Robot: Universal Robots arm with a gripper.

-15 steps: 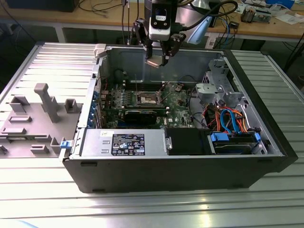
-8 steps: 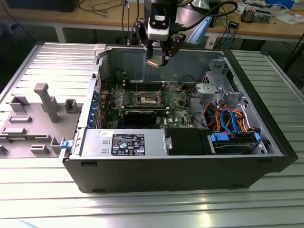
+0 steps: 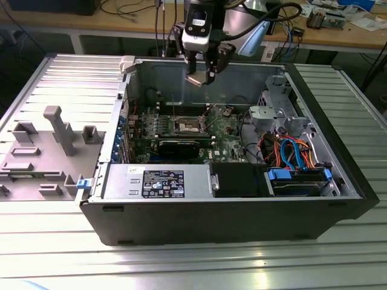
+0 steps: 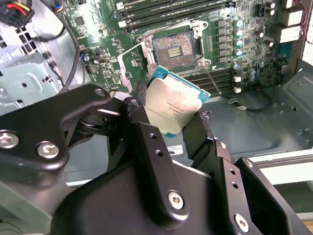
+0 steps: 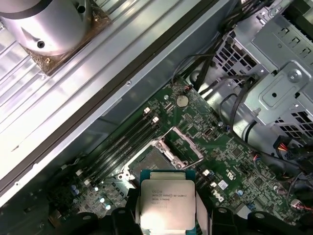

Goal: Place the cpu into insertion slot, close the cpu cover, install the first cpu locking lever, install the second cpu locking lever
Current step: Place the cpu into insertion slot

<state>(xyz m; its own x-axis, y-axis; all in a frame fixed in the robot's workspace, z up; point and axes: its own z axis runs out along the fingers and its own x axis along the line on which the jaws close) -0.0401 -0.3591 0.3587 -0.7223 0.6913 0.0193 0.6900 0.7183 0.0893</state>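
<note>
Above the open computer case (image 3: 211, 223), the pincer (image 3: 199, 75) hangs over the motherboard (image 3: 227, 130), clear of it. Pincer is clamped on the cpu (image 3: 195, 80), which is tilted in the exterior view.

Both wrist views show the grip:
- Second wrist view: black fingers (image 4: 139, 95) press on opposite edges of the cpu (image 4: 171, 105), silver lid facing the camera, green edge visible. The pincer (image 4: 171, 111) is closed around the chip.
- First wrist view: cpu (image 5: 167, 208) sits between the two fingertips of the pincer (image 5: 167, 218), with the board far below it.

The insertion slot (image 3: 188, 125) is on the motherboard, roughly mid-case and below the held chip. Slot looks bare in the second wrist view (image 4: 175, 50), dark centre and contact field exposed. First wrist view has the insertion slot (image 5: 149, 162) partly hidden behind the cpu.

The cpu cover (image 5: 188, 143) is swung up off the slot, standing at one edge. A thin lever rod (image 4: 213, 81) sticks out beside the slot, not latched.

Other items:
- Coin battery (image 5: 182, 101) on the board, well apart from the slot.
- Long memory slots (image 5: 122, 147) just beside the slot.
- Drive cage (image 3: 272, 109) and orange and blue cables (image 3: 290, 151) toward the exterior view's right.
- Power supply (image 3: 151, 181) along the near wall.

Case sits on a ribbed metal tabletop (image 3: 181, 266). A grey plastic fixture (image 3: 57, 127) lies on it at the exterior view's left.
</note>
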